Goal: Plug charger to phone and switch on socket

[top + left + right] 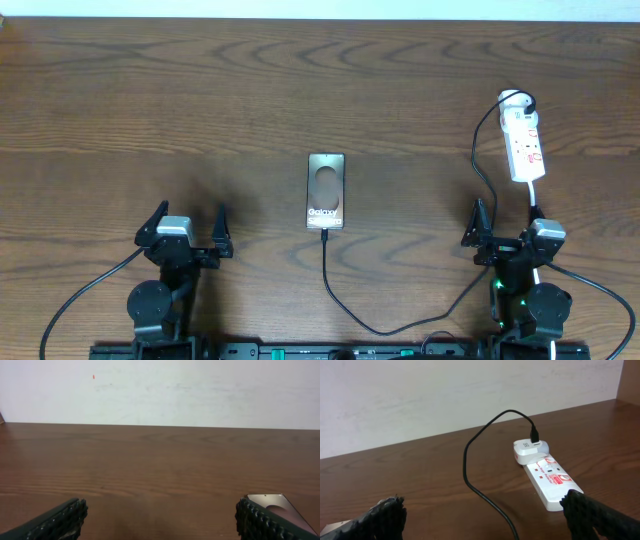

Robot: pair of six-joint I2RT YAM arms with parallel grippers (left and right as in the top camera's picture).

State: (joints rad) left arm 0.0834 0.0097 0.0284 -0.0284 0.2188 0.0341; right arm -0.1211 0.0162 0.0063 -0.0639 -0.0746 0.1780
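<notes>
The phone is laid flat at mid-table, its long axis running away from the arms, the lettered end nearest them; the charger is met tip-first at that near short edge, though whether it is seated cannot be told; its cable is looped rightward and up to a white adapter on the far end of the socket; the socket is set far right, lengthwise and slightly tilted, its white cord trailing nearward; the left gripper and right gripper are held wide apart, with nothing between the fingers.
</notes>
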